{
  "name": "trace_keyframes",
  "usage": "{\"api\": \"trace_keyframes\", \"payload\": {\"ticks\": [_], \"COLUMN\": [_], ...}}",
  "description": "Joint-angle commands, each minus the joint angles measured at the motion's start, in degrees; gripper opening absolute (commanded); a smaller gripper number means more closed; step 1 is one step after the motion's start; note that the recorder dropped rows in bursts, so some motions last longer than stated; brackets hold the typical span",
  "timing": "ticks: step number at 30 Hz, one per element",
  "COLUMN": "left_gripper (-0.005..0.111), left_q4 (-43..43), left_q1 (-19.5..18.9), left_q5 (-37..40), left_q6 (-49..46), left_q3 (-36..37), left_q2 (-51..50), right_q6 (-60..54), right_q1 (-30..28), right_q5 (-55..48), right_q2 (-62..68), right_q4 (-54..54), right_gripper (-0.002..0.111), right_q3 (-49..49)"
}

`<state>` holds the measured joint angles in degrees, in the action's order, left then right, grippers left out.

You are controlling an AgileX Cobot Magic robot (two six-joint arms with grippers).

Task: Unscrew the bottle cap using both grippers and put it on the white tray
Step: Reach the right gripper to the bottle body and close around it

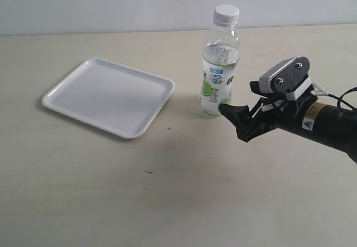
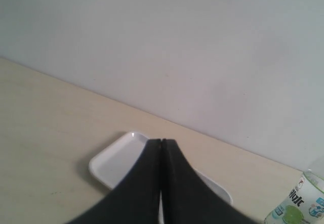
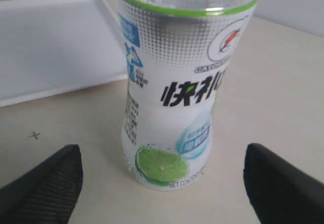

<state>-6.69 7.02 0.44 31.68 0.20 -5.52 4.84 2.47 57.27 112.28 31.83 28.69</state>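
We find the clear lime-labelled plastic bottle [image 1: 218, 74] upper centre of the exterior frame, small white ribbed cap [image 1: 226, 14] on, flat white plastic tray [image 1: 106, 93] left of it. Our right claw [image 3: 162, 193] stands wide open at its base (centre it, then close squarely, lest it tip); the left claw [image 2: 161, 153] is pinched shut, empty.

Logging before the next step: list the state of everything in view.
Clear plastic lime-label bottle: upright, capped.
Small white ribbed cap: on bottle's neck.
Flat white plastic tray: empty.
Left end effector: shut, holding nothing.
Right end effector: open, flanking bottle's base, not touching.
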Motion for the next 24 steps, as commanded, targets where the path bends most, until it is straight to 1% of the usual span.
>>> {"api": "trace_keyframes", "payload": {"ticks": [1,3,6,9,24], "left_gripper": [0.0,0.0,0.0,0.0,0.0], "left_q4": [-0.19,-0.19,-0.19,-0.19,-0.19], "left_q1": [0.38,0.38,0.38,0.38,0.38], "left_q5": [-0.44,-0.76,-0.76,-0.76,-0.87], "left_q6": [0.2,0.07,0.07,0.07,0.07], "left_q3": [-0.2,-0.2,-0.2,-0.2,-0.2], "left_q2": [0.21,0.21,0.21,0.21,0.21], "right_q6": [-0.28,-0.28,-0.28,-0.28,-0.28], "right_q1": [0.18,0.18,0.18,0.18,0.18], "right_q5": [1.56,1.56,4.65,6.82,8.45], "right_q2": [3.6,5.32,7.23,8.16,13.17], "right_q4": [1.31,1.58,1.48,1.22,1.78], "right_gripper": [0.082,0.085,0.089,0.089,0.089], "right_q3": [4.09,5.9,7.31,8.31,13.93]}}
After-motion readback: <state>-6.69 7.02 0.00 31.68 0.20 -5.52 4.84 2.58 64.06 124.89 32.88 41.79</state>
